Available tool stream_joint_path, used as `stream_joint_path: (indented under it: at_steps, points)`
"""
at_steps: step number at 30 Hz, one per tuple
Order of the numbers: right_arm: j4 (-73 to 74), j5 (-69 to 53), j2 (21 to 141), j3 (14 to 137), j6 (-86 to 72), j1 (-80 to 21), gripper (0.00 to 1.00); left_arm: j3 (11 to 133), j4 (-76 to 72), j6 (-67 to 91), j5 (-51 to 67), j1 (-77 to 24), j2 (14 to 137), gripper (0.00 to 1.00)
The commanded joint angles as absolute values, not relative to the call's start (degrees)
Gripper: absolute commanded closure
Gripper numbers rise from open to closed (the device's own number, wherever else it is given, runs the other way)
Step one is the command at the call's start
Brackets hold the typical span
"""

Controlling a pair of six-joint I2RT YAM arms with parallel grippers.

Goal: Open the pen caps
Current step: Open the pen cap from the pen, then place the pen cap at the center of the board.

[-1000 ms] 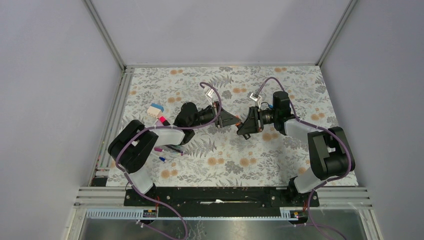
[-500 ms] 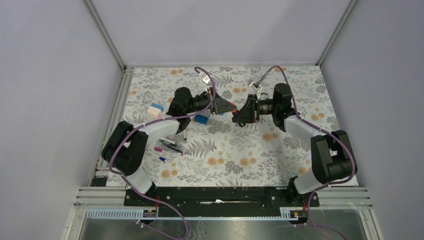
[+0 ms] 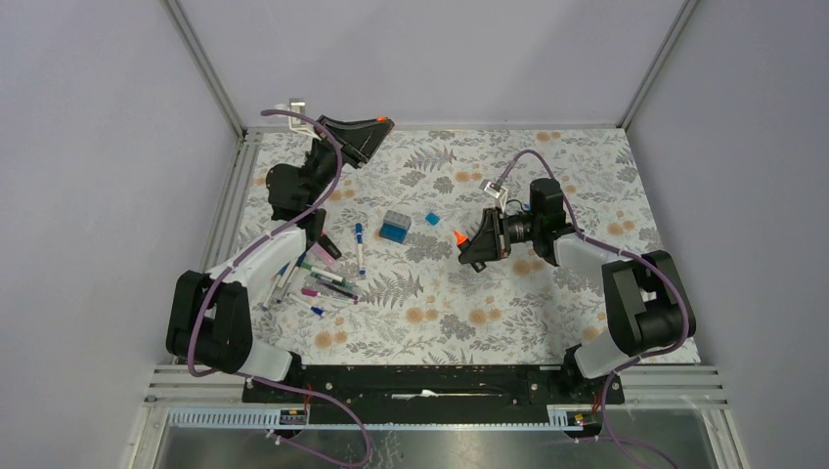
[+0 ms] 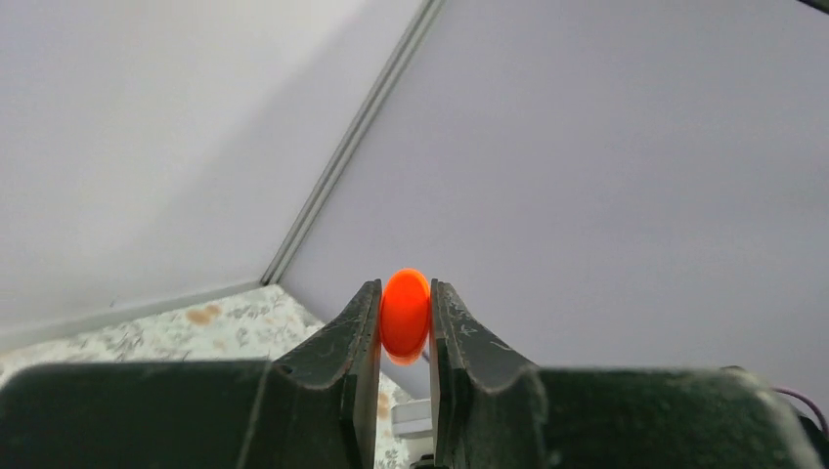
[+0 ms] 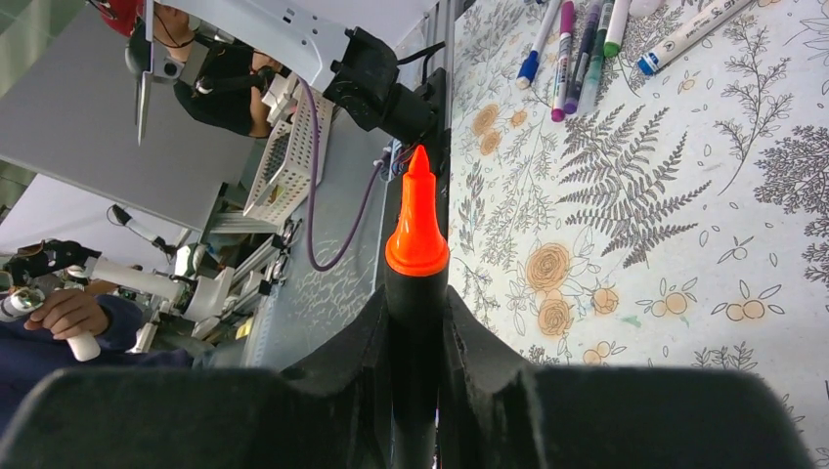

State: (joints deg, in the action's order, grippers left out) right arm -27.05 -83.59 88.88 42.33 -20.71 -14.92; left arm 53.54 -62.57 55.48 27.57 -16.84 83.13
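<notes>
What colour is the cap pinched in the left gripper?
Orange. The cap shows best in the left wrist view, pinched in the left gripper.

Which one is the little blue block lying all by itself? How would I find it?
Look at the flowery table from above and find the blue-and-grey block near its middle. Just beside it, toward the right arm, lies the small blue block. It is short and alone, unlike the long pens heaped on the left.
</notes>
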Motion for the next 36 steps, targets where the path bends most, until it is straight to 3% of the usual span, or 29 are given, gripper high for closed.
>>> stream_joint_path:
  at_steps: [1, 5, 7, 9, 12, 18, 36]
  points:
    - [-26.0, -85.4, 87.8, 43.6, -18.1, -14.5, 1.00, 56.4, -63.6, 52.9, 28.4, -18.2, 82.2, 1.00]
    - [-10.7, -79.4, 85.7, 47.3, -4.4, -7.8, 1.00, 54.5, -56.2, 52.7, 33.9, -18.2, 81.2, 1.00]
    - [8.7, -70.8, 84.8, 51.4, 10.6, -4.6, 1.00, 51.8, -51.7, 52.4, 35.2, -18.5, 80.3, 1.00]
    - [16.3, -60.1, 84.0, 54.0, 19.9, -2.7, 1.00, 49.3, -45.7, 50.6, 35.3, -19.8, 79.5, 1.00]
    - [15.8, -52.3, 82.9, 53.9, 20.8, 2.6, 1.00, 47.8, -33.5, 44.0, 32.0, -24.7, 79.2, 1.00]
    - [13.5, -50.7, 82.4, 53.0, 17.9, 9.8, 1.00, 53.5, -11.5, 32.0, 14.8, -36.6, 86.4, 1.00]
    - [13.5, -50.8, 83.2, 52.9, 18.3, 11.6, 1.00, 85.1, 11.1, 24.9, -6.5, -42.9, 119.4, 0.96]
